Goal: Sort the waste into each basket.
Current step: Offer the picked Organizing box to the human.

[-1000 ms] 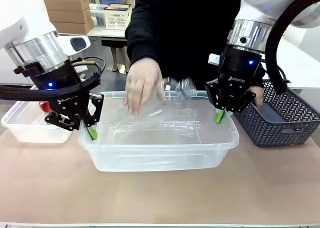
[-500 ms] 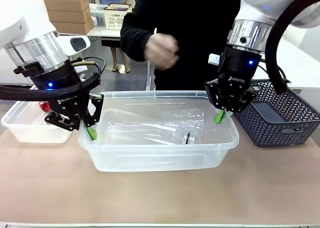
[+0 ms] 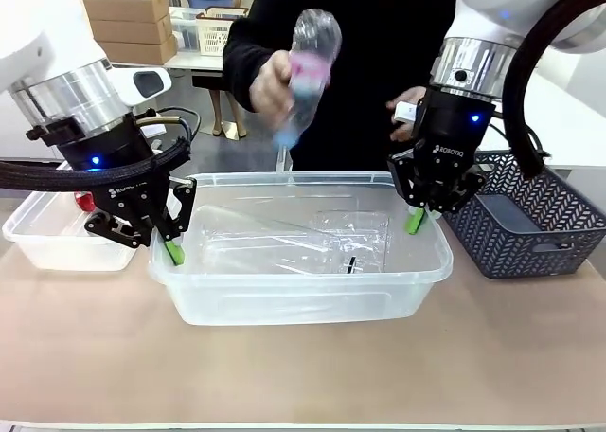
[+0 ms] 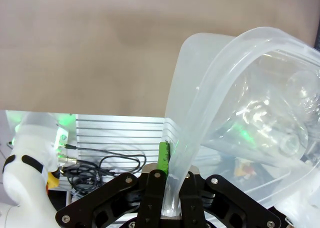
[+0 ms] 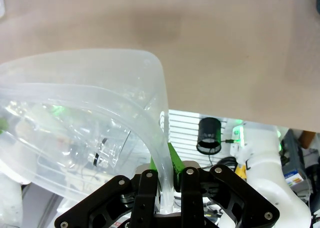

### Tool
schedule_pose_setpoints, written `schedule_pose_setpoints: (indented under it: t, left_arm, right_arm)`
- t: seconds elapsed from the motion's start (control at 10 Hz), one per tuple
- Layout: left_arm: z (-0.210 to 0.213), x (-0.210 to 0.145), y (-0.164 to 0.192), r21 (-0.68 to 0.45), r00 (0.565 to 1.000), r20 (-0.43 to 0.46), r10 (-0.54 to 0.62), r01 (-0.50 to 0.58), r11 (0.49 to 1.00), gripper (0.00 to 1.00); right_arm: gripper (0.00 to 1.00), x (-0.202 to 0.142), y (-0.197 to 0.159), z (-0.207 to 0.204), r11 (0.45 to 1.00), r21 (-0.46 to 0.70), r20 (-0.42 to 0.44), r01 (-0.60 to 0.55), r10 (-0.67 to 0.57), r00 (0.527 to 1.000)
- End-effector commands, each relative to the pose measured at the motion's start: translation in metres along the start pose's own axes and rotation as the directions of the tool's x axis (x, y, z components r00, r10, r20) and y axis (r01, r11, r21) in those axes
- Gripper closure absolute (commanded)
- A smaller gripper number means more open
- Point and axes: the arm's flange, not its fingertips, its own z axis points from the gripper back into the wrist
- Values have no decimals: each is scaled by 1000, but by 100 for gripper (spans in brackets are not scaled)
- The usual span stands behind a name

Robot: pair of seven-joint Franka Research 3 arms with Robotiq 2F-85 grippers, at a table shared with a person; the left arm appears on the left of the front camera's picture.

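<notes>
- Two grippers clamped shut on the large clear tub (image 3: 300, 290): left gripper (image 3: 173, 252) on its left rim, right gripper (image 3: 416, 221) on its right rim.
- Lying inside that tub, clear bottles (image 3: 355, 240).
- Left of the tub, small clear basket (image 3: 47, 243); right of it, dark woven basket (image 3: 530, 228).
- Above and behind the tub, person's hand (image 3: 275, 86) gripping a clear bottle (image 3: 305, 72).

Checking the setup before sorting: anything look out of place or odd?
Nothing spilled or damaged. One oddity: both pincers, left and right, are clamped on the rim of the big clear tub, while a person's hand holds a bottle above it.
</notes>
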Motion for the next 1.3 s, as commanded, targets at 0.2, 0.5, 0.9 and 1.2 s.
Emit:
schedule_pose_setpoints:
  t: [0.2, 0.5, 0.9, 1.2]
  left_arm:
    - [7, 2, 6, -14, 999, 22, 40, -40, 999, 100]
    - [7, 2, 6, -14, 999, 22, 40, -40, 999, 100]
    - [7, 2, 6, -14, 999, 22, 40, -40, 999, 100]
    - [7, 2, 6, -14, 999, 22, 40, -40, 999, 100]
  right_arm:
    - [100, -1, -6, 3, 1000, -8, -11, 9, -9, 1000]
    - [100, -1, -6, 3, 1000, -8, -11, 9, -9, 1000]
    - [100, -1, -6, 3, 1000, -8, -11, 9, -9, 1000]
    - [100, -1, -6, 3, 1000, -8, -11, 9, -9, 1000]
